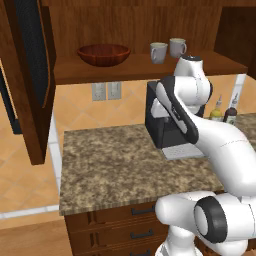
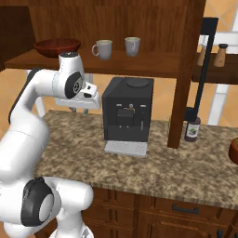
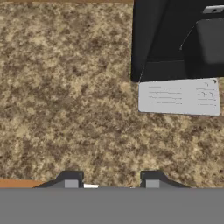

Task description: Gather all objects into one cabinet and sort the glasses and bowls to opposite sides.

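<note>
Nearest to me, at the bottom of both base views, stands the white arm, and below the stone edge I see dark wooden drawer fronts (image 1: 135, 212) with black handles. The arm bends up over the speckled brown surface (image 1: 110, 160).

In the hand view the end effector (image 3: 109, 181) looks straight down at this surface; its two dark fingertips (image 3: 70, 179) rise at the bottom edge with a clear gap between them, and nothing is between them, so the fingers are spread apart. In the right base view the hand hangs in the left centre, just beside the black coffee machine (image 2: 126, 109), above the stone.

The coffee machine stands in the middle of the surface, with its pale grey drip tray (image 3: 179, 96) in front of it. To the right of it in the right base view a small dark bottle (image 2: 191, 129) stands near a wooden post.

Farther back and higher is the cabinet shelf (image 1: 125, 70). The reddish-brown bowl (image 1: 103, 54) rests on it at the upper left of centre in the left base view. Two pale mugs are more to the right on the same shelf, well apart from the bowl: one mug (image 1: 158, 52) and, near it, a second mug (image 1: 177, 47). The open cabinet door (image 1: 30, 75) fills the left edge of that view.
</note>
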Robot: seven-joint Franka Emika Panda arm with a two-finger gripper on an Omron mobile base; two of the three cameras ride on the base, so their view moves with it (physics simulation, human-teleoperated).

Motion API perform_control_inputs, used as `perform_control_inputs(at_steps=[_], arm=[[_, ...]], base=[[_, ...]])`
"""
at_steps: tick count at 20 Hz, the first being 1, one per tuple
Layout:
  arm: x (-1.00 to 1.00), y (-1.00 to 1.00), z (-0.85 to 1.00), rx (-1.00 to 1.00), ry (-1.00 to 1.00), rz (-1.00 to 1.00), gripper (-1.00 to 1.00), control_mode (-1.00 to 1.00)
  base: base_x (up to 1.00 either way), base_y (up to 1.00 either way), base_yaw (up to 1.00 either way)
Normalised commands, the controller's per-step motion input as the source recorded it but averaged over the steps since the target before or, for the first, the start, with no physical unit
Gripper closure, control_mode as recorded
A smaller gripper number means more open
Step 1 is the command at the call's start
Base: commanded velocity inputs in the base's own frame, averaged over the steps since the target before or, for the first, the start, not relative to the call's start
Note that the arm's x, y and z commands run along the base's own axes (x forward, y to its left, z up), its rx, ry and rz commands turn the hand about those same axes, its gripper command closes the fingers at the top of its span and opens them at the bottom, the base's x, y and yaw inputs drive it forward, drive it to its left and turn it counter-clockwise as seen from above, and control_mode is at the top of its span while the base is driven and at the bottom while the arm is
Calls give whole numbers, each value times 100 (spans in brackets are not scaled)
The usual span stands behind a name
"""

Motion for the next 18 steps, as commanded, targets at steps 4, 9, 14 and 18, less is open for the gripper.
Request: perform_control_inputs(at_steps=[4,9,14,18], arm=[[-68,0,-1,0,-7,0,-100,-100],[-100,-5,3,0,-42,0,-100,-100],[-100,-18,17,0,-47,0,-100,-100],[-100,-7,1,0,-19,-7,-100,-100]], base=[[0,0,0],[0,0,0],[0,0,0],[0,0,0]])
